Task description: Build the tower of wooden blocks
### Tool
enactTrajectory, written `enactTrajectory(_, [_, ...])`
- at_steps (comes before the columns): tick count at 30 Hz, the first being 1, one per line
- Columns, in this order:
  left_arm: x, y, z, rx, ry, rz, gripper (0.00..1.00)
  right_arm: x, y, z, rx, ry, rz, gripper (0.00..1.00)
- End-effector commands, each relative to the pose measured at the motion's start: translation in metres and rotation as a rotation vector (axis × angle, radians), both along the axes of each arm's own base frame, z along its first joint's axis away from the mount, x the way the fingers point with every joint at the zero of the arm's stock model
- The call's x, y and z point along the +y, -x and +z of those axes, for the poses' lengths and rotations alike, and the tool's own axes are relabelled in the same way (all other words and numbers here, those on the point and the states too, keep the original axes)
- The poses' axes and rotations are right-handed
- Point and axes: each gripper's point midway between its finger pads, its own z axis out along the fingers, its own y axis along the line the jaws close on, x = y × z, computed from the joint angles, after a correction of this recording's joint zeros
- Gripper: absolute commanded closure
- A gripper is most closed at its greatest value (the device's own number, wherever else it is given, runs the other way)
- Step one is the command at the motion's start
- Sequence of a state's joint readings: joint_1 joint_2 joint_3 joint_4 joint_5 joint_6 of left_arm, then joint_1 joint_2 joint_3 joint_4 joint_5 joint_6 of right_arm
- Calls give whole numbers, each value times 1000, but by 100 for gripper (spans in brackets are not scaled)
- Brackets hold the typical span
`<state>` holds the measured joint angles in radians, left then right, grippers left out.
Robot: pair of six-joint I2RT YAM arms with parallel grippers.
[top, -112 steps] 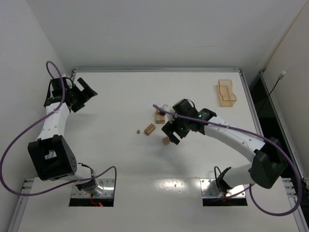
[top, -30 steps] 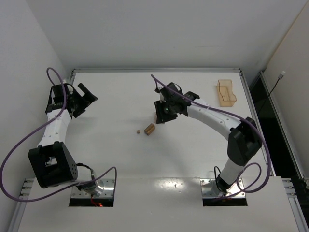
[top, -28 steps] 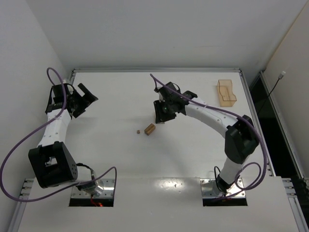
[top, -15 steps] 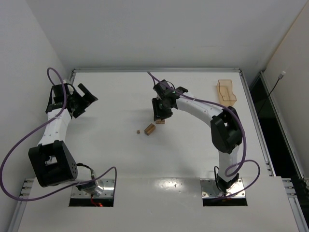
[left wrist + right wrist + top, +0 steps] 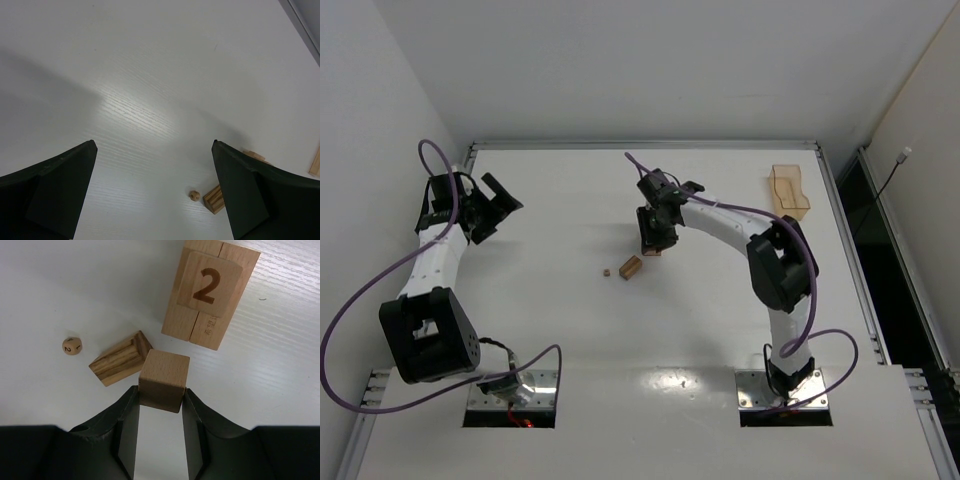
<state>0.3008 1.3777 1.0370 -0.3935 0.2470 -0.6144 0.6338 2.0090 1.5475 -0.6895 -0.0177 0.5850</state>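
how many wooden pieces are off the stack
3: light-tan wooden cube in the right gripper, striped block on the table, small round die beside it; others may be hidden.

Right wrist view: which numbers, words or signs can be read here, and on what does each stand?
"2": large and dark, on top of the tower.
Faint print on the top face of a plank, lower down: too blurred to read.
Dark marks on the small round die: a "2" and a smaller mark.
Held cube and striped block: no marks seen.
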Motion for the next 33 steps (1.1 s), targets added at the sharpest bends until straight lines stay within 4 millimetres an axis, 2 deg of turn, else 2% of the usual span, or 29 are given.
enactTrajectory(1, [5,-13,19,-62,-13,8,0,2,-18,13,-40,-23,-42,100])
enactTrajectory(10, [6,-17,13,-45,-7,8,0,-11,-30,4,-33,4,-80,100])
enactTrajectory(16, [6,-17,13,-45,-7,8,0,-7,-29,6,-28,-18,-70,100])
enactTrajectory(20, [7,-18,15,-53,-10,8,0,-6,-28,-3,-7,-13,-66,100])
enactTrajectory(25, [7,-19,11,-45,-7,8,0,0,-33,2,-17,-30,-62,100])
enactTrajectory(33, [7,-19,11,-45,-7,8,0,2,-36,-6,-9,-24,-62,100])
